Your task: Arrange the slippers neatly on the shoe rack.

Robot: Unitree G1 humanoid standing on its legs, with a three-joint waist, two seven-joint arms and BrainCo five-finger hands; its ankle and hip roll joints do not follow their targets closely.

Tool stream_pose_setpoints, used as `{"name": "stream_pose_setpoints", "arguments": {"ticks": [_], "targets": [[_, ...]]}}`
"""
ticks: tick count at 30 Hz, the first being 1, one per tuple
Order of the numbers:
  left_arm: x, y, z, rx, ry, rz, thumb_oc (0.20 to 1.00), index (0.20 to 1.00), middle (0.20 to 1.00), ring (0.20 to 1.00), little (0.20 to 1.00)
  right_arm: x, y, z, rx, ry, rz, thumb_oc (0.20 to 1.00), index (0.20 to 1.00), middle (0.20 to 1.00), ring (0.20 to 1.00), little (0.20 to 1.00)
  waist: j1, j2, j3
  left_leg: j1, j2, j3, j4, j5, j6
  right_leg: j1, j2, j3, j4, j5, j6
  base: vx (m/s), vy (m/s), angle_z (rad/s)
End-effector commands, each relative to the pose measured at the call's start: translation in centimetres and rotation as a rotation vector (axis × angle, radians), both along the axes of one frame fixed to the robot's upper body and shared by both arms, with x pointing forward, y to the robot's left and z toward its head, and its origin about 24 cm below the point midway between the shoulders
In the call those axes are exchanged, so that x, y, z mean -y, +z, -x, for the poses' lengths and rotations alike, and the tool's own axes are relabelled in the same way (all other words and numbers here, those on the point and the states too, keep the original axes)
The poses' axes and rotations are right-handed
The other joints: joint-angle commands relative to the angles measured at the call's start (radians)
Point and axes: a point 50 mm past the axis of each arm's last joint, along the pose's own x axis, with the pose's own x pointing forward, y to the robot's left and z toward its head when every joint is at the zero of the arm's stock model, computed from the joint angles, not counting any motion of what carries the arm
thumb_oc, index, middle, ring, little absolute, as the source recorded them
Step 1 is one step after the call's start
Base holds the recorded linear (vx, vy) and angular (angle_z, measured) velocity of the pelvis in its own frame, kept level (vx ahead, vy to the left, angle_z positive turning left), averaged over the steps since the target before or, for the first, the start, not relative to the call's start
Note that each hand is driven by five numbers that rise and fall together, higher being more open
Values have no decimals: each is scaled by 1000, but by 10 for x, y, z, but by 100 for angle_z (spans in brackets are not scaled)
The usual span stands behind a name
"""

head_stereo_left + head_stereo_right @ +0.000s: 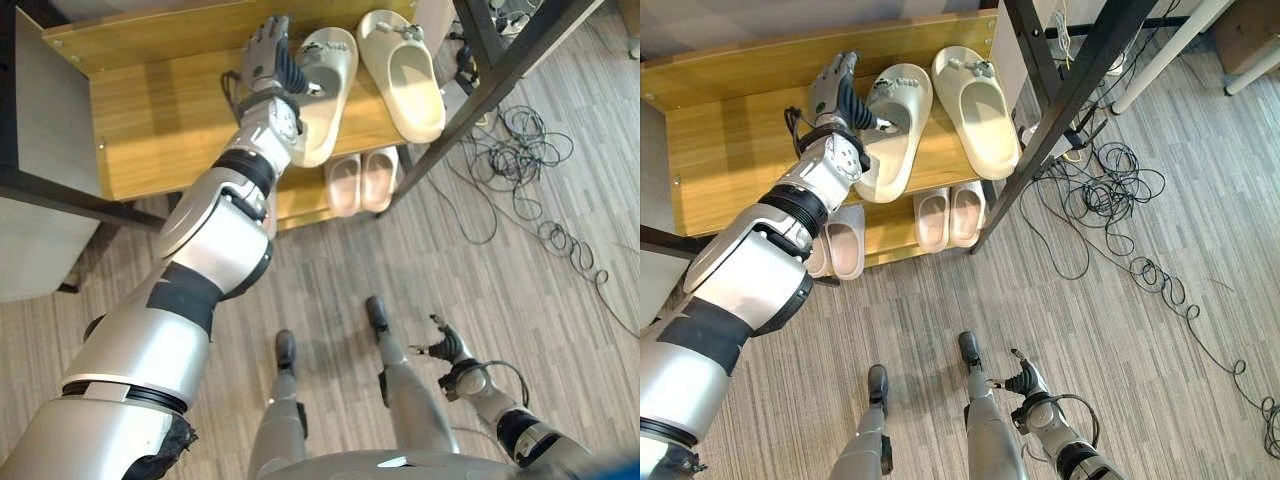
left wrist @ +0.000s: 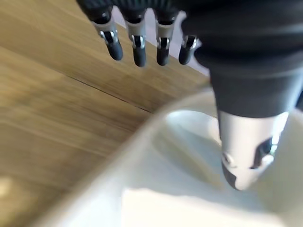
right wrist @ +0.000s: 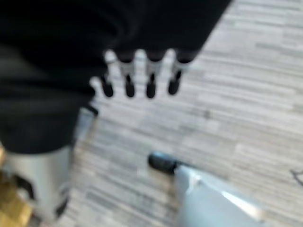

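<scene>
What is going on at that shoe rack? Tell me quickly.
The robot's left hand reaches over the wooden shoe rack's top shelf, fingers straight, thumb inside the nearer cream foam slipper. That slipper lies angled beside its mate. Two pale pink pairs sit on the lower shelf. The right hand hangs open and idle above the grey plank floor.

Two large cream slippers point(image 1: 892, 125) point(image 1: 978, 108) lie side by side on the top board of one wooden shoe rack point(image 1: 730, 150). On the shelf below sit four smaller pale pink slippers, in two pairs: one pair point(image 1: 949, 215) under the right end, the other pair point(image 1: 838, 248) to its left. That makes six slippers in all.
</scene>
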Motion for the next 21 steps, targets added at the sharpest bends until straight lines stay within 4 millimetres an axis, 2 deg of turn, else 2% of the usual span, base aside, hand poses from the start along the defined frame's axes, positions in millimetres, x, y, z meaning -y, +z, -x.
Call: {"name": "stream_pose_setpoints", "arguments": {"ticks": [1,6,12,17,21], "targets": [[-13,42,5,94,52,14,1000,1000,1000,1000,1000,22,5,-5,8,-22,54,1000,1000,1000,1000,1000,8,54,53,-29,78,-42,2,47,-75,136,-93,-103,2,-97,120,0,0,0],[-8,49,6,125,11,-8,1000,1000,1000,1000,1000,24,3,-4,-8,-23,67,1000,1000,1000,1000,1000,17,58,48,-21,77,-44,2,47,-74,144,-93,-108,2,-98,122,0,0,0],[1,50,6,137,-68,85,1000,1000,1000,1000,1000,25,-3,4,-46,-39,66,1000,1000,1000,1000,1000,26,61,40,-18,73,-49,2,48,-73,155,-94,-118,2,-100,122,0,0,0],[-1,54,7,150,-110,135,1000,1000,1000,1000,1000,27,-5,7,-60,-62,64,1000,1000,1000,1000,1000,36,69,37,-11,68,-52,2,46,-70,165,-98,-123,2,-100,123,0,0,0],[-7,46,6,141,-128,194,1000,1000,1000,1000,1000,25,-6,9,-71,-66,58,1000,1000,1000,1000,1000,46,77,37,-11,60,-54,2,46,-67,171,-103,-130,2,-100,124,0,0,0]]}}
